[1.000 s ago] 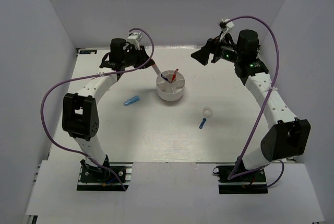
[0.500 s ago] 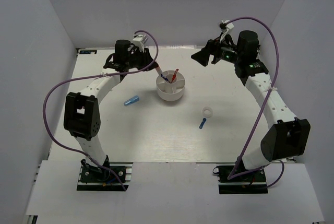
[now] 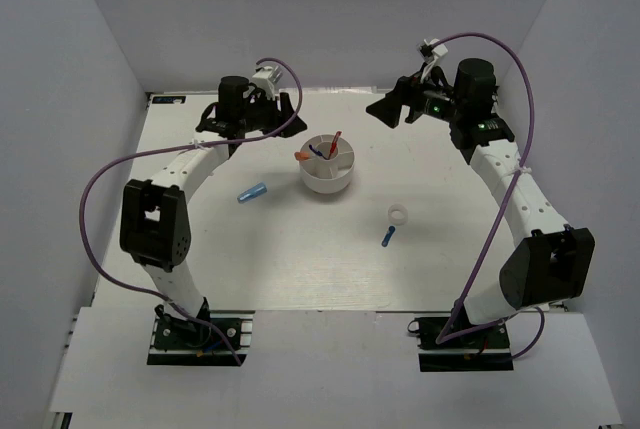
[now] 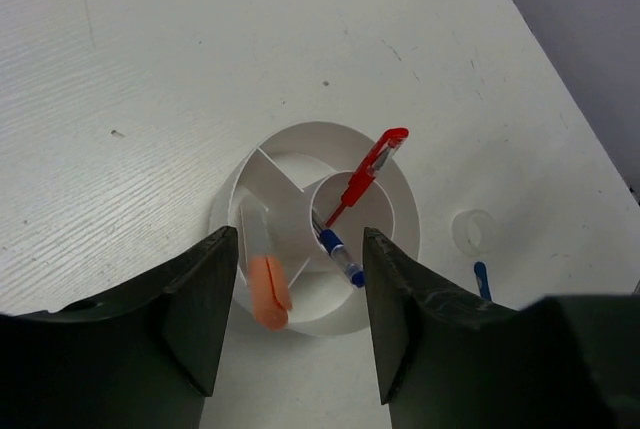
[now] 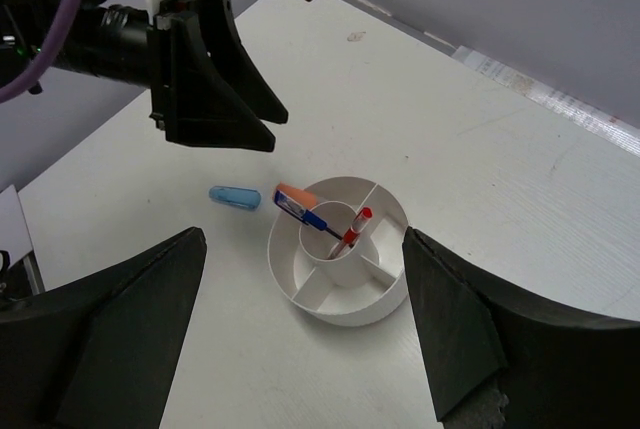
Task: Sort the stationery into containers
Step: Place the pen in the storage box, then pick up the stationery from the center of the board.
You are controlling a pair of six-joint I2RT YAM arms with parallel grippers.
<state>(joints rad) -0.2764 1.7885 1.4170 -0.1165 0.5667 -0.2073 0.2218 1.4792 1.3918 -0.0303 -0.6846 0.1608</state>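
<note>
While left arm (image 3: 190,159) and right arm (image 3: 512,189) hang raised, left pincer (image 4: 298,249) spread, empty, right pincer (image 5: 302,241) likewise

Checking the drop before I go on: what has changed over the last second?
The left gripper opened and let go of the orange-white piece. It dropped into the tub at its left rim, orange end poking over. Unchanged: red pen and blue pen in the centre cup, light-blue piece, white ring, dark-blue piece, and the right gripper, open.
</note>
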